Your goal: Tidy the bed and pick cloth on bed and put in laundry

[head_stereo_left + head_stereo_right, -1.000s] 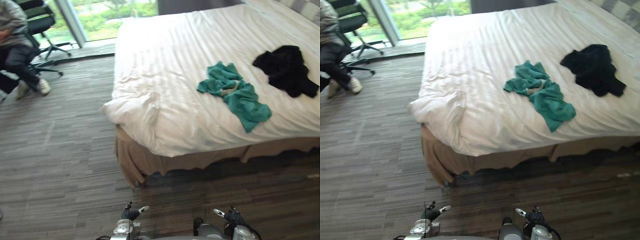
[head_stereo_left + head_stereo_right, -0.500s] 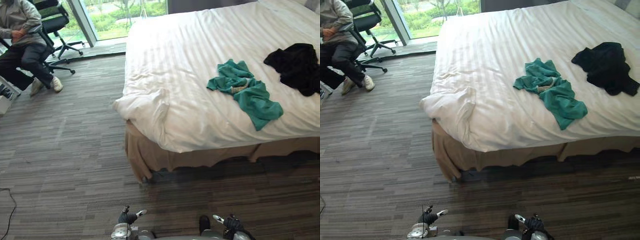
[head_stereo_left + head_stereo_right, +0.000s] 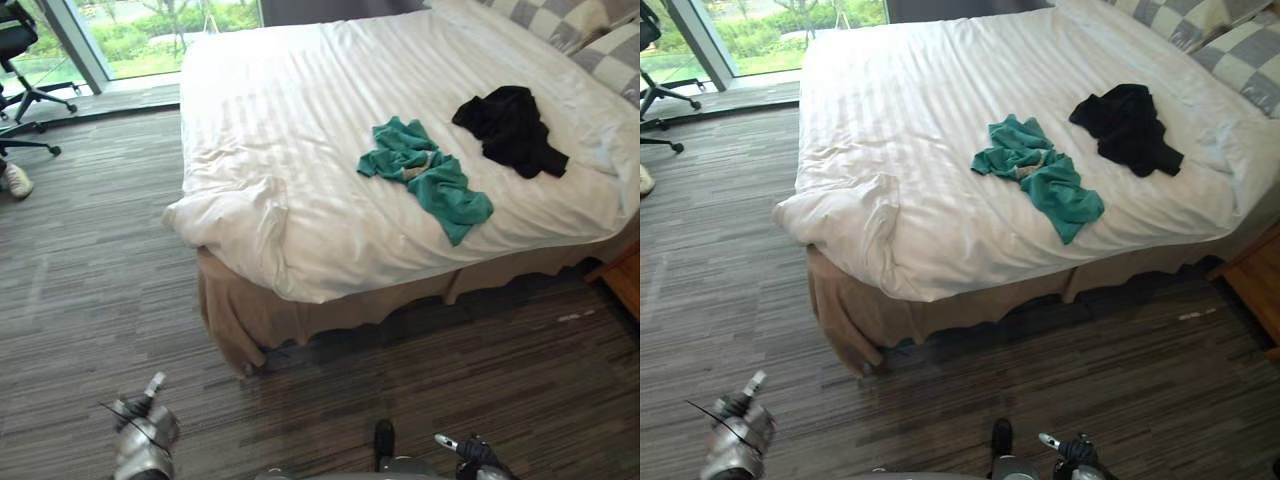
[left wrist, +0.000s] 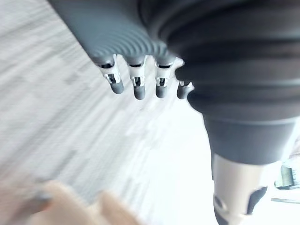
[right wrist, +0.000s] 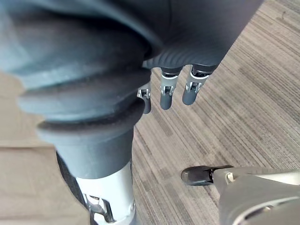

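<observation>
While both hands hang low over the floor, fingers straight and slack, holding nothing (left hand [image 4: 139, 88], right hand [image 5: 167, 96]), the teal cloth [image 3: 425, 182] lies on the white duvet [image 3: 300, 100], ahead and to the right, well apart from either. Its long axis runs diagonally, far-left to near-right, with the tail near the bed's near edge. The black cloth [image 3: 508, 130] sits beyond it, further right, toward the checked pillows [image 3: 560, 18]. My call: the right hand is nearer, so step closer first.

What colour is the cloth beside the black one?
Teal cloth, clearest in left eye view.
</observation>
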You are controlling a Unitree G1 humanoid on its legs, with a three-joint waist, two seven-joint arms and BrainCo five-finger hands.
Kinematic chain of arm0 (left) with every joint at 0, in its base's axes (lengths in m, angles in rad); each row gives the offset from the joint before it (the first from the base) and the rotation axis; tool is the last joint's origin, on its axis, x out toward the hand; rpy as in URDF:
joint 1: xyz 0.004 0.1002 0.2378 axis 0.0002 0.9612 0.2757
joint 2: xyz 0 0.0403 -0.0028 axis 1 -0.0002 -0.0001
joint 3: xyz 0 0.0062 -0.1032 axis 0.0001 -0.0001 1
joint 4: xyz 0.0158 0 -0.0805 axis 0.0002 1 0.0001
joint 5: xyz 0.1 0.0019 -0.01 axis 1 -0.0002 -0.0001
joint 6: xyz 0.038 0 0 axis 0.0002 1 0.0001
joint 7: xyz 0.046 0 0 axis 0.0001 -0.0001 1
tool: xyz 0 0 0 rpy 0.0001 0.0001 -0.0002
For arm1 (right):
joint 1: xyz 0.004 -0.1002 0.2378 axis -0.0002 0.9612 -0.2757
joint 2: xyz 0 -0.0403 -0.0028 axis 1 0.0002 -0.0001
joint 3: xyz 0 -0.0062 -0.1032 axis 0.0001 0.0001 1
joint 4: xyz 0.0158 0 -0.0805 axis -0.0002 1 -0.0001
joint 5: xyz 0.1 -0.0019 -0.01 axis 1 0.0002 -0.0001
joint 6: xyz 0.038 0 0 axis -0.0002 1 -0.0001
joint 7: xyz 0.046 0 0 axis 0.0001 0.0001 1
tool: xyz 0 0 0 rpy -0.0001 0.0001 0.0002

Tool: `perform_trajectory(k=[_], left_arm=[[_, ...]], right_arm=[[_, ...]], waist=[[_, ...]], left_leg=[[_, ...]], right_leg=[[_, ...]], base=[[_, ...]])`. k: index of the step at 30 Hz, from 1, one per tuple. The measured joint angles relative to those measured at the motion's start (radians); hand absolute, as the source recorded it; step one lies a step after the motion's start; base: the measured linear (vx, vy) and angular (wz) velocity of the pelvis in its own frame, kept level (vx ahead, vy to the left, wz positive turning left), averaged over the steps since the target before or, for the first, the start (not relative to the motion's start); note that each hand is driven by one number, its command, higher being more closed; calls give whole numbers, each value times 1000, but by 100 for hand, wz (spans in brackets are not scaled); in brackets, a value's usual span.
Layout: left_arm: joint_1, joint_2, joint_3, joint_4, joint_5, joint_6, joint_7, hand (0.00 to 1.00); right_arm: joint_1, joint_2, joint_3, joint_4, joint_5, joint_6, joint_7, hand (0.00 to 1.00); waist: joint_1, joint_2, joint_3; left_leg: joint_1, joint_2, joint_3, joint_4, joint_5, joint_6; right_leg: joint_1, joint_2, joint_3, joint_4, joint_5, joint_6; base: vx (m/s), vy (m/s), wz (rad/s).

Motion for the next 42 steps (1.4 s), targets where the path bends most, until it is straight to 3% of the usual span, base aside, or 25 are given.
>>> perform_trajectory(k=[4,6,8,12,13,18,22,26,28,29,30,31,35,37,42], left_arm=[[-98,143,-8,-62,14,-11,55,0],[-140,195,-54,-146,106,-10,97,0],[-154,203,-83,-228,162,-9,119,0],[-159,206,-220,-495,408,25,145,0],[-177,192,-285,-587,521,43,146,0],[-265,130,-418,-672,719,58,114,0],[-339,96,-526,-658,830,96,103,0],[-546,93,-634,-558,919,133,87,0],[-632,104,-639,-519,945,150,87,0],[-660,111,-640,-499,952,158,88,0],[-718,126,-663,-446,959,174,86,0],[-789,153,-699,-400,969,185,85,0],[-1017,185,-746,-268,971,215,66,0],[-1089,195,-769,-207,971,217,65,0],[-1255,248,-803,-58,988,250,64,0]], right_arm=[[12,4,-13,-3,1,0,1,0],[27,7,-15,-3,1,-1,3,0],[33,10,-15,-5,2,-2,4,0],[51,29,-13,-8,2,-4,7,0],[53,38,-12,-8,2,-5,8,0],[52,54,0,-13,0,-6,27,0],[53,56,8,-14,-4,-6,25,0],[31,67,14,-38,-31,-7,16,0],[-12,66,25,-46,-32,-7,-1,0],[-44,57,39,-50,-30,-7,-6,0],[-81,49,49,-57,-29,-9,-17,0],[-100,67,63,-65,-29,-13,-21,0],[-190,89,76,-114,9,-44,-44,0],[-197,90,82,-135,12,-49,-48,0],[-269,104,83,-139,58,-71,-87,0]], waist=[[1,-24,-14],[4,-38,-22],[6,-40,-24],[8,-46,-46],[7,-45,-50],[-9,-44,-53],[-32,-49,-50],[-39,-77,19],[-58,-84,66],[-59,-58,93],[-57,-34,119],[-61,-68,148],[-64,-74,280],[-64,-75,317],[-74,-92,342]], left_leg=[[7,-15,-21,-14,1,1],[4,-29,-35,-16,1,8],[1,-38,-41,-18,1,18],[-42,-63,-45,-7,2,36],[-55,-70,-45,-4,6,41],[-93,-77,-35,25,3,47],[-148,-80,-19,61,0,55],[-238,-66,-13,140,-15,66],[-287,-64,-10,156,-15,66],[-306,-32,3,145,-2,74],[-346,0,12,151,9,82],[-378,-6,11,174,12,73],[-533,49,-19,284,17,78],[-571,57,-31,305,15,80],[-727,74,-50,376,5,96]], right_leg=[[10,-12,-18,-6,2,3],[11,-25,-27,-6,5,7],[9,-35,-28,-7,9,14],[-27,-64,-26,-7,18,27],[-39,-72,-23,-7,25,33],[-75,-83,3,-6,49,32],[-128,-90,23,-6,74,27],[-192,-97,37,-5,93,27],[-235,-101,31,-6,62,46],[-254,-93,23,1,-1,81],[-301,-70,6,69,19,29],[-305,-82,8,100,26,16],[-387,-42,-4,59,99,-15],[-404,-38,-9,43,114,-11],[-505,-35,-12,5,161,5]], base=[[-63,41,11],[-73,35,12],[-76,38,7],[-112,30,4],[-75,1,1],[-94,-12,-8],[-123,-33,-14],[-167,-35,-6],[-203,-57,-8],[-158,-67,-32],[-94,-55,-29],[-11,-28,-28],[-66,-64,-1],[-86,-36,5],[-77,-10,4]])
